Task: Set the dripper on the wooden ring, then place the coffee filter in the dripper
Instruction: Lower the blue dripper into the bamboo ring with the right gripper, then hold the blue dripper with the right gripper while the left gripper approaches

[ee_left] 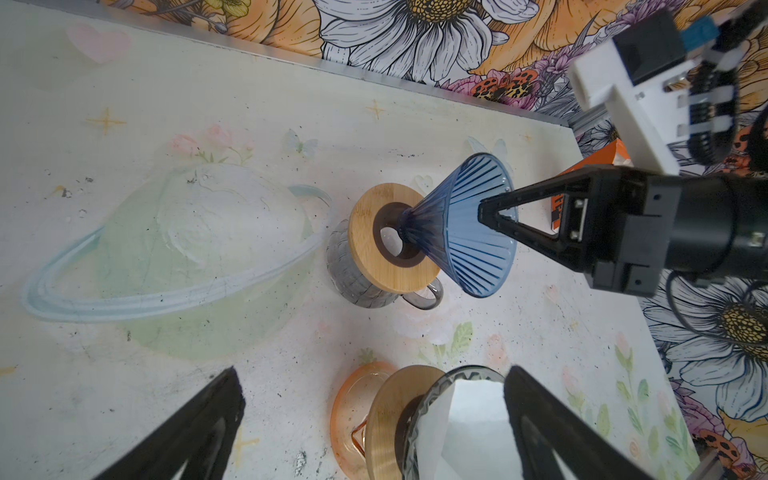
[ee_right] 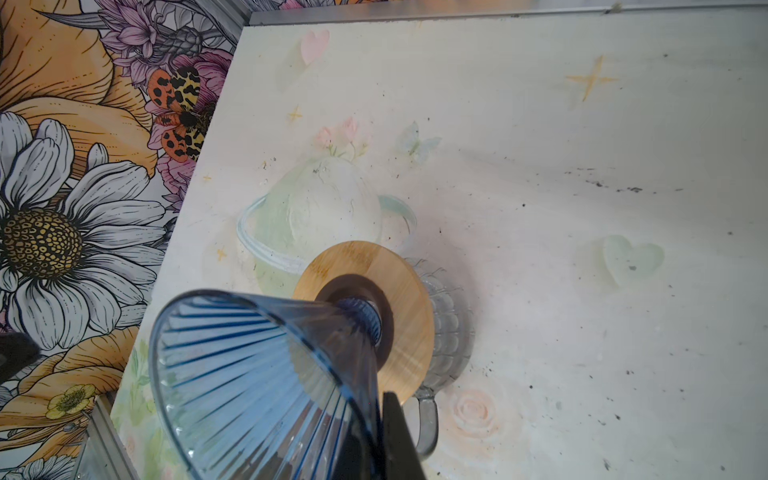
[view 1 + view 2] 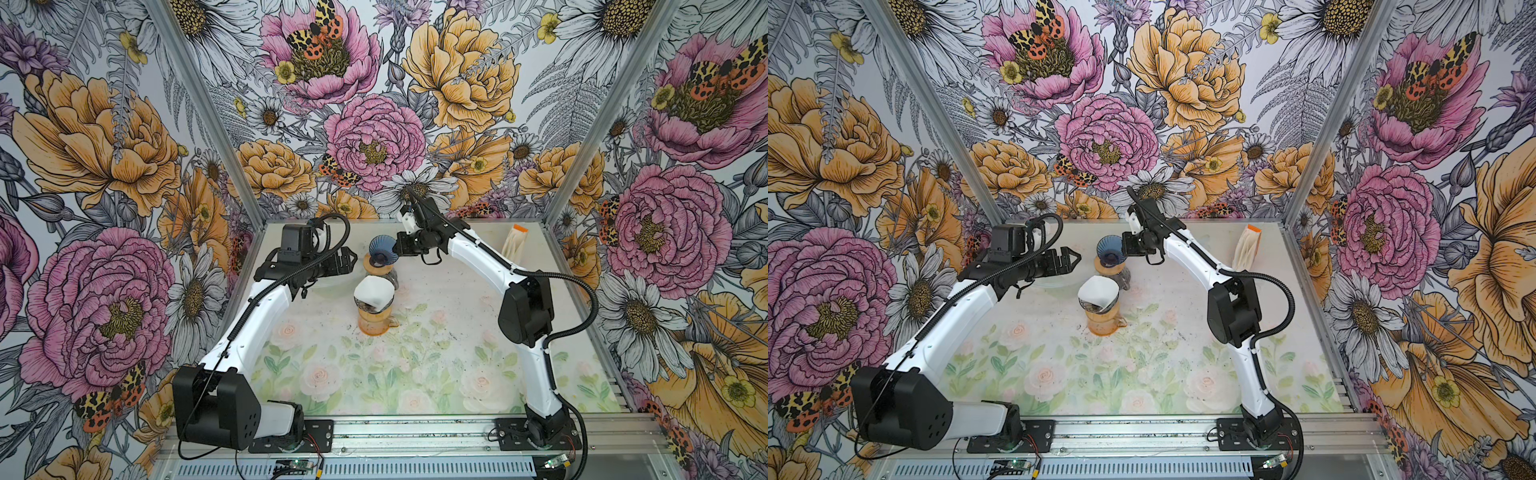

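Blue dripper (image 1: 465, 257) tilted | right fingers (image 1: 536, 192) pinch its rim | left fingers (image 1: 199, 424) spread wide

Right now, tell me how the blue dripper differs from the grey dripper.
The blue dripper is empty; the grey dripper holds a white filter. The blue dripper tilts, rim pinched by the right tool; the grey dripper stands upright, ungripped. Both sit in wooden rings on mugs.
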You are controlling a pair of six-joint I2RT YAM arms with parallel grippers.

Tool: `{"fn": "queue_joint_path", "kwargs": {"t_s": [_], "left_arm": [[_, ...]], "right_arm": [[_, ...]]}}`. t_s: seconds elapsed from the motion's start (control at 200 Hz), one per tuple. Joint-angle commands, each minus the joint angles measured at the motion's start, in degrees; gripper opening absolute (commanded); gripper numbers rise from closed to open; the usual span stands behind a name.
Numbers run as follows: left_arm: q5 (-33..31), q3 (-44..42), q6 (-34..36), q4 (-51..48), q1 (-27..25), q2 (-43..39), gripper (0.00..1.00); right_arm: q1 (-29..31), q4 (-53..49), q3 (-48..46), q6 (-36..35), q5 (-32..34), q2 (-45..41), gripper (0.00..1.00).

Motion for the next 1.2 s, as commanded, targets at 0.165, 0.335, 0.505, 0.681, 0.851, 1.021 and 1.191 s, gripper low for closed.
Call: {"fn": "queue_joint_path", "kwargs": {"t_s": [0.165,0.335,0.505,0.681,0.851,1.021,1.191], "left_arm": [[0.8,0.3,0.7,0.4,-0.4,0.1,0.99],[0.8,0.1,0.8,0.4,-0.3,0.1,0.99],[0.9,-0.2,0.7,0.4,-0.4,0.4,0.99],[0.9,-0.2,0.7,0.5,-0.4,0.7,0.99],[0.9,0.0,0.7,0.6,-0.9,1.4,0.99],[1.0,0.1,0.8,0.6,-1.2,1.7,0.99],[1.2,0.1,0.9,0.6,-1.5,1.9,0.99]], "right_arm": [[1.1,1.1,2.0,1.4,0.6,2.0,0.07],[1.6,-0.2,1.9,1.4,2.5,2.1,0.07],[1.7,-2.5,2.0,1.5,4.7,2.3,0.06],[1.7,-6.2,2.0,0.6,10.1,0.9,0.06],[1.6,-9.5,1.9,-0.4,14.4,-0.4,0.07],[1.3,-11.3,1.7,-0.4,16.1,-1.3,0.07],[0.5,-12.6,-0.1,-0.8,17.5,-2.9,0.07]]}}
